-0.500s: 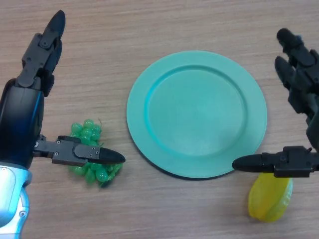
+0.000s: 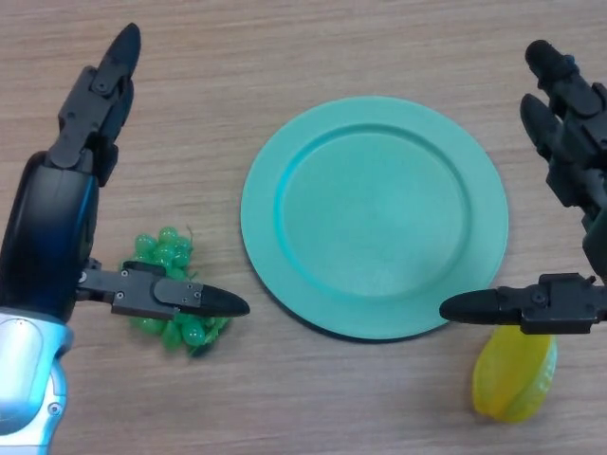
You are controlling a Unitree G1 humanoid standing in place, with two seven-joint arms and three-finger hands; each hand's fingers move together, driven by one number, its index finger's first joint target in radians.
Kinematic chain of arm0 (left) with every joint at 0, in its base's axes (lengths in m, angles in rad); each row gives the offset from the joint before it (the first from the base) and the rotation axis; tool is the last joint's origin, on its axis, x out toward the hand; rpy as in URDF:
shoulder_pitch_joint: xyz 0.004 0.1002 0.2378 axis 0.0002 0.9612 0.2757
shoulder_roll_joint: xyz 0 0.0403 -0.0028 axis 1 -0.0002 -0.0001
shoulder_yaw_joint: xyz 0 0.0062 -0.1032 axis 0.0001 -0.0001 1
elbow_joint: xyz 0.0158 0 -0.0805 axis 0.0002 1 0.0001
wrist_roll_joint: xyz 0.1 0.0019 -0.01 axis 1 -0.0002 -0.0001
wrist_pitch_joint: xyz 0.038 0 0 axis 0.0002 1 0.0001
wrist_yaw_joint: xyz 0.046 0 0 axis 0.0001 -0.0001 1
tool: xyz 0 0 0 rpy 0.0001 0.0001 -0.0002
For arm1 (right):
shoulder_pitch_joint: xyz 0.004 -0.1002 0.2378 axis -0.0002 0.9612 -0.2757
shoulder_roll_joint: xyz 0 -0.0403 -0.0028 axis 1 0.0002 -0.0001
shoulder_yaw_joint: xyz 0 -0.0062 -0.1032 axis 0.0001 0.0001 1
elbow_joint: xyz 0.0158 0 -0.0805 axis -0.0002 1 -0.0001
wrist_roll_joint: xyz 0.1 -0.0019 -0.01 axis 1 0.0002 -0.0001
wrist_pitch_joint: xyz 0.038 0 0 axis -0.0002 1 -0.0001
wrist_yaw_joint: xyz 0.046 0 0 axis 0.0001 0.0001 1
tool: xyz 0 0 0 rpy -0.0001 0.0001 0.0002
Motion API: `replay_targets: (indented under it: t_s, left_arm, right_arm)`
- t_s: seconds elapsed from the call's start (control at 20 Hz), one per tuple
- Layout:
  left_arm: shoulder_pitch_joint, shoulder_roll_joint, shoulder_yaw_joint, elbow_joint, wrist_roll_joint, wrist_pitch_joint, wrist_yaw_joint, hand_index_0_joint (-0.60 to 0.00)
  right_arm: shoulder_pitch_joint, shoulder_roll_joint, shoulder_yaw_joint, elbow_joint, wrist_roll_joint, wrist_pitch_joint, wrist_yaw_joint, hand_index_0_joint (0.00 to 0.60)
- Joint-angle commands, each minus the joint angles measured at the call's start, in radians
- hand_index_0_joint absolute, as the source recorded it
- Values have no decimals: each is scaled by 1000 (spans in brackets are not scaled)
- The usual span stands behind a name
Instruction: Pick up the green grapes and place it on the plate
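Observation:
A bunch of green grapes (image 2: 169, 248) lies on the wooden table at the lower left, left of the teal plate (image 2: 375, 216). The plate is bare. My left hand (image 2: 57, 227) hovers over the grapes with straight fingers pointing away and its thumb (image 2: 180, 300) stretched across the front of the bunch, hiding part of it. The hand is open and holds nothing. My right hand (image 2: 579, 180) is open at the right edge, its thumb (image 2: 517, 308) reaching over the plate's lower right rim.
A yellow starfruit-like fruit (image 2: 515, 377) lies on the table at the lower right, below my right thumb and just off the plate's rim. The wooden table (image 2: 285, 57) fills the view.
My left hand has shifted slightly right, its thumb now a little lower over the grapes. The grapes, the plate and my right hand have barely moved.

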Motion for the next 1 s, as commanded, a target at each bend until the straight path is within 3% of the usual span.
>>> replay_targets:
  t_s: [0.05, 0.3, 0.55, 0.85, 1.0]
  left_arm:
    - [-38, 27, 51, -62, 16, -67, 25, 0]
    - [-16, 57, 113, 19, 132, -144, 8, 0]
    - [76, 73, 145, 131, 390, -155, -143, 0]
    - [89, 55, 80, 312, 509, -226, -11, 0]
    - [64, 55, 60, 374, 478, -239, 17, 0]
  right_arm:
    - [-32, -27, -49, -64, 22, -72, -11, 0]
    - [-25, -27, -45, -66, 7, -80, 0, 0]
    - [-8, -19, -30, -66, 3, -91, 5, 0]
    - [-3, -22, -47, -116, 113, 17, 9, 0]
    - [10, -21, -69, -131, 139, 28, 17, 0]
